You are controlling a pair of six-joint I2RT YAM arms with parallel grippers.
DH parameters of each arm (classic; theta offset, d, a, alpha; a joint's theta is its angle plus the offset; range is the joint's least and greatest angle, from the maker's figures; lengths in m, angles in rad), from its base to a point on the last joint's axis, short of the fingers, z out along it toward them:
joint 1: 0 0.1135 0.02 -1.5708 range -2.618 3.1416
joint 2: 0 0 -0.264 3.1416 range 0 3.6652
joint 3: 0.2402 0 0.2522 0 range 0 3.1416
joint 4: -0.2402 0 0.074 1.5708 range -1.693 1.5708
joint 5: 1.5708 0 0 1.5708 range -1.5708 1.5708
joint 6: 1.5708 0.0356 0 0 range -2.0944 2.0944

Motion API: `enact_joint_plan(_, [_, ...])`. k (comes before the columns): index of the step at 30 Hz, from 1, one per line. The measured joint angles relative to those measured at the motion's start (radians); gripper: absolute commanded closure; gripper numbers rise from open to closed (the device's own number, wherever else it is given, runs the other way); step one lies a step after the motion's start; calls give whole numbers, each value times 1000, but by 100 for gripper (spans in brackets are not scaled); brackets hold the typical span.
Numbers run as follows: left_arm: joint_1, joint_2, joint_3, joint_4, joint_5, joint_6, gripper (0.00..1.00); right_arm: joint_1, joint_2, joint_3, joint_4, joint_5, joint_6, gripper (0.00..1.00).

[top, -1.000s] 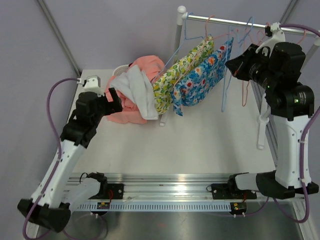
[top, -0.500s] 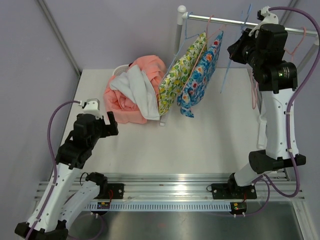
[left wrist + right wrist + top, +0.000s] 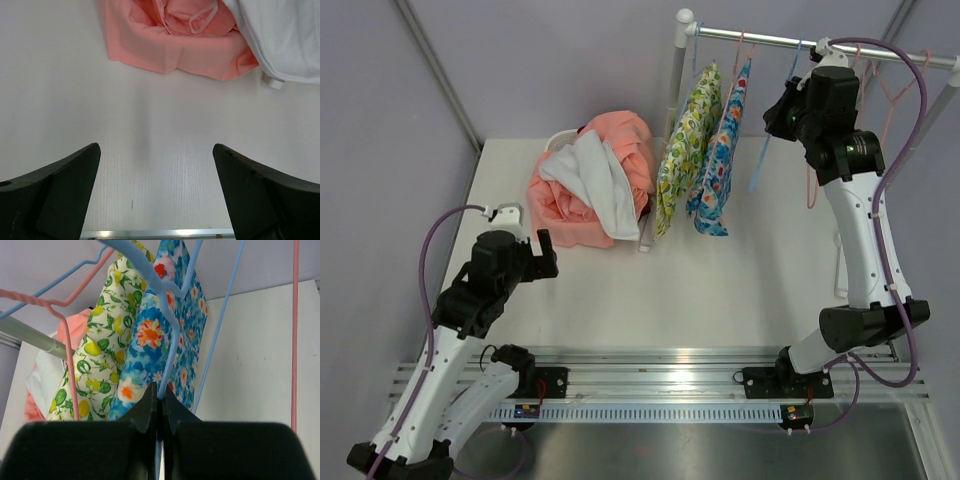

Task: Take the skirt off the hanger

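Two patterned skirts hang from the rail (image 3: 760,40): a lemon-print one (image 3: 678,160) (image 3: 100,355) and a blue floral one (image 3: 720,160) (image 3: 150,335). My right gripper (image 3: 778,108) (image 3: 160,390) is up by the rail, just right of them, shut on the thin wire of a blue hanger (image 3: 757,165) (image 3: 170,355) that looks bare below the jaws. My left gripper (image 3: 545,255) (image 3: 156,150) hovers open over bare table, short of a pink garment (image 3: 620,140) (image 3: 170,45) and holding nothing.
A white cloth (image 3: 595,180) (image 3: 285,35) lies over the pink pile at the back left. Pink hangers (image 3: 890,90) (image 3: 295,330) hang further right on the rail. The rail's upright post (image 3: 675,70) stands behind the skirts. The table's metal front edge (image 3: 155,233) is close below the left gripper.
The left arm has drawn back from the pile toward the near edge. The right arm came lower with the blue hanger, and the skirts swung back to hang straighter.
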Motion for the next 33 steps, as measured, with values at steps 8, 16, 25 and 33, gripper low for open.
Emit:
enact_joint_plan(8, [-14,-130,-4,0,2,-27,1,0,-98,-42,-46,22,2,0])
enact_joint_plan(16, [-15,-174,-35,1,2,-29,1,0,-170,28,-116,64,-5,0])
enact_joint_plan(25, [-15,-193,-35,6,-5,-32,1,-1,-246,131,-101,-106,97,1])
enact_joint_plan(33, [-15,-187,-36,6,-9,-33,1,0,-121,121,-48,-295,151,4])
